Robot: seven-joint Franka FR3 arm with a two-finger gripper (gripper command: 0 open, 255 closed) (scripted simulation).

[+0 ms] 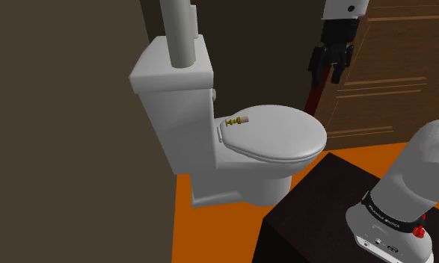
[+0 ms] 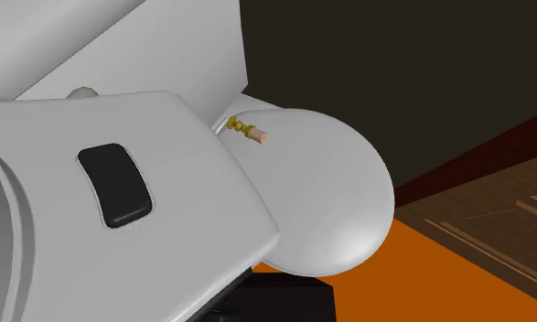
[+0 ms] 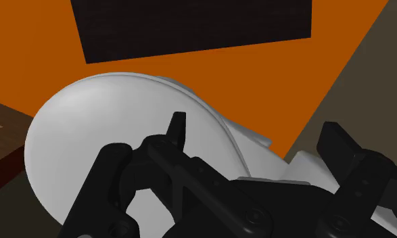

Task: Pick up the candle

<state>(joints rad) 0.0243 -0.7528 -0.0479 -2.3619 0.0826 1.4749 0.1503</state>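
white toilet lid (image 1: 285, 138) with candle (image 1: 238, 119) near its hinge, orange floor (image 1: 210, 224), fingers (image 3: 178, 135) wide apart, empty

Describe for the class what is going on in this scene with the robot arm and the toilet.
A white robot arm is meant to pick up a small candle. The candle lies on its side at the back of the closed toilet lid, near the tank. The black gripper hangs in the air, up and toward the shoulder view's right of the candle. Its fingers are open and hold nothing, so the candle is not yet picked up.
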